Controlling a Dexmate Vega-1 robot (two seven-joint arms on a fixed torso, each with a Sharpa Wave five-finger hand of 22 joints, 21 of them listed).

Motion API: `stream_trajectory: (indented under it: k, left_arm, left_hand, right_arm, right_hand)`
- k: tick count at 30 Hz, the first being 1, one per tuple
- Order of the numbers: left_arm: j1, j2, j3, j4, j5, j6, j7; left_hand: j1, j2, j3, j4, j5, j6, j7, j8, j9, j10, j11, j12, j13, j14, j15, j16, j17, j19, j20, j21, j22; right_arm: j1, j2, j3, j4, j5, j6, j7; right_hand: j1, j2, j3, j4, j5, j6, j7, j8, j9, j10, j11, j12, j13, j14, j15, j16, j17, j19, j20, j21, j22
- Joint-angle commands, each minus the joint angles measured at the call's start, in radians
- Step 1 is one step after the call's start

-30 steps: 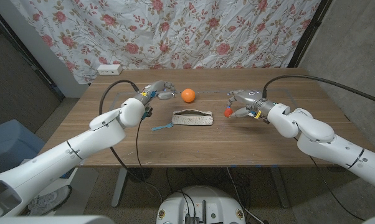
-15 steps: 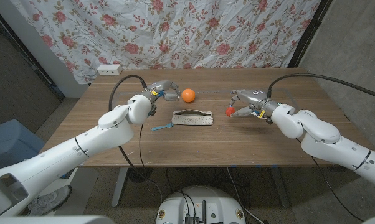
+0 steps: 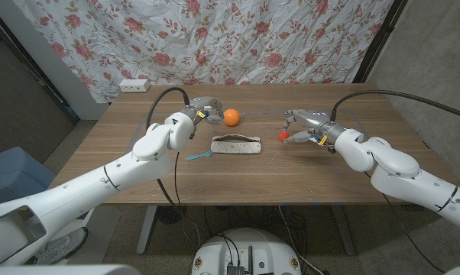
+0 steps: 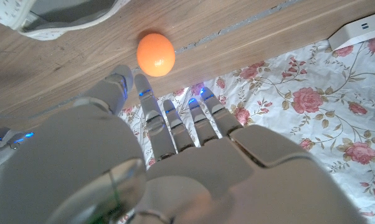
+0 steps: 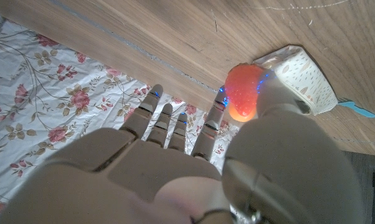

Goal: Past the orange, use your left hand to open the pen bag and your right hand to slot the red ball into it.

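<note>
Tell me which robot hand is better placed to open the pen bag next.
Left. The left robot hand is empty by the orange, just beyond the pen bag, which looks partly open. The right robot hand already holds the red ball.

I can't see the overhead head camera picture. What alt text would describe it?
A robot's right hand holds a red ball above a wooden table, right of a partly open pen bag. Its left hand hovers beside an orange behind the bag.
</note>
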Motion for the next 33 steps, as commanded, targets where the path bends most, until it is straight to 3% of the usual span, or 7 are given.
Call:
stream_trajectory:
  k: [1,16,33]
  left_arm:
    - [-0.042,-0.044,0.076,0.034,0.237,0.007,-0.144]
    - [0.029,-0.117,0.045,0.065,0.401,-0.008,-0.201]
    - [0.114,-0.198,0.002,0.119,0.475,-0.009,-0.157]
  left_hand:
    - [0.018,-0.002,-0.008,0.002,0.0,0.017,0.003,0.001,0.001,-0.003,0.015,-0.003,0.002,0.009,-0.058,-0.004,0.004,0.004,-0.008,-0.002,0.003]
    - [0.041,-0.011,-0.031,0.004,-0.001,0.058,-0.004,-0.004,0.0,0.019,0.004,0.0,0.001,0.034,-0.069,0.0,0.004,0.013,-0.01,-0.001,0.003]
    - [0.077,-0.019,-0.058,0.004,0.0,0.108,-0.009,-0.009,0.001,0.065,-0.011,0.007,0.001,0.067,-0.084,0.003,0.004,0.028,-0.017,0.0,0.003]
  right_arm:
    - [-0.005,0.011,-0.004,0.007,0.014,-0.028,-0.034]
    - [0.004,0.009,-0.018,0.002,0.017,-0.038,-0.039]
    - [0.018,0.018,-0.036,-0.002,-0.001,-0.046,-0.041]
  right_hand:
    - [0.0,0.01,-0.002,0.0,0.006,0.006,-0.002,0.007,0.004,0.009,0.001,-0.004,-0.001,0.007,0.001,0.001,0.004,0.006,0.002,-0.002,0.003]
    - [-0.002,0.013,-0.004,0.001,0.006,0.008,-0.002,0.009,0.004,0.01,0.001,-0.006,-0.001,0.008,0.001,0.001,0.005,0.006,0.001,-0.002,0.003]
    - [-0.004,0.016,-0.007,0.002,0.005,0.011,-0.002,0.011,0.003,0.012,0.001,-0.008,0.0,0.011,0.001,0.002,0.007,0.006,0.001,-0.002,0.003]
